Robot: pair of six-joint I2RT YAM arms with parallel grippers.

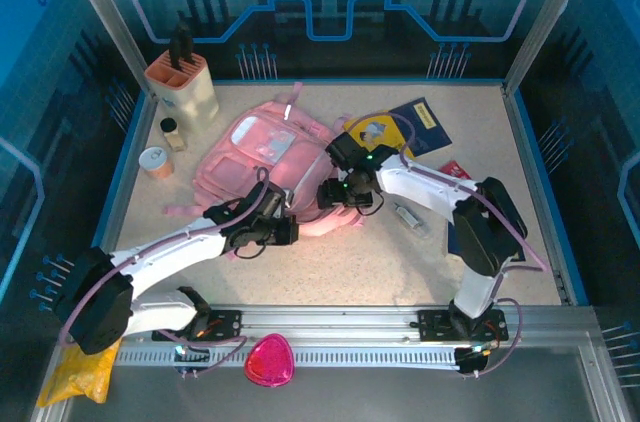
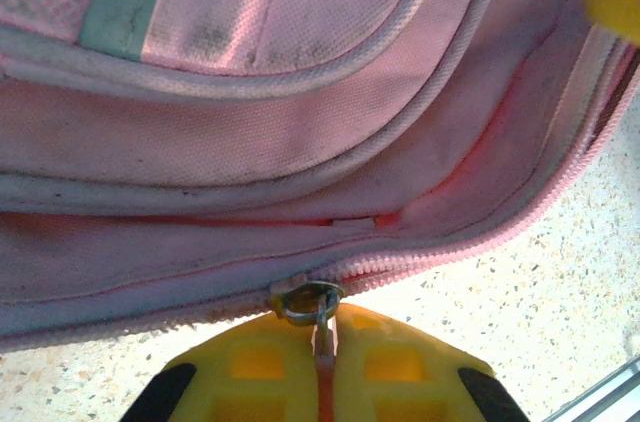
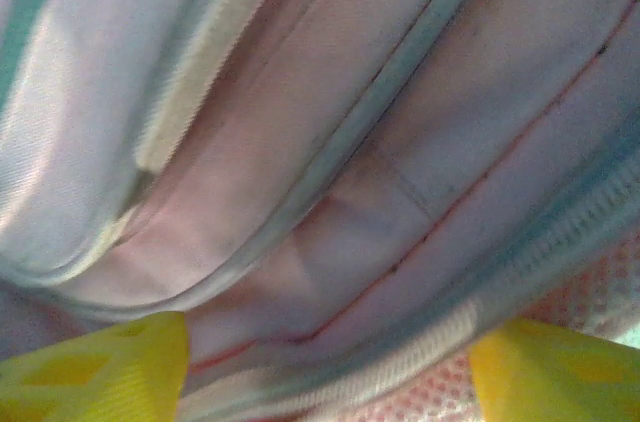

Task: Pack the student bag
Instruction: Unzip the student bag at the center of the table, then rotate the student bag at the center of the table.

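**Zip in the pinch, main compartment not yet open**

- Student bag (image 1: 262, 147) lies flat on the table (image 1: 400, 267), just off centre toward 11 o'clock in the top view, front pockets up.
- Left gripper (image 2: 325, 367) is at the bag's 6 o'clock edge. Its yellow fingers are closed tight on the zipper pull (image 2: 323, 342), and the slider ring (image 2: 309, 299) sits just above the fingertips.
- From the slider, the zip track curves off toward 2 o'clock in the left wrist view.
- Right gripper (image 1: 338, 194) is at the bag's 4 o'clock corner. Its fingers (image 3: 100, 367) are spread wide with pink fabric and piping between them. Cannot tell whether they press the cloth.
- Loose items wait at 1 to 3 o'clock of the bag, a blue booklet (image 1: 425, 122) among them.

Judgement: the step in hand is running the zip to open the bag; packing itself has not started.

To do it well:
- Draw the pull along the line of the teeth, following the curve, not away from the bag.
- A soft bag will slide or bunch, so the right gripper should pin or pinch the fabric near the track as a counter-hold.
- Pull steadily: the tab is thin and the grip is right at the fingertips, so a jerk may slip it out.
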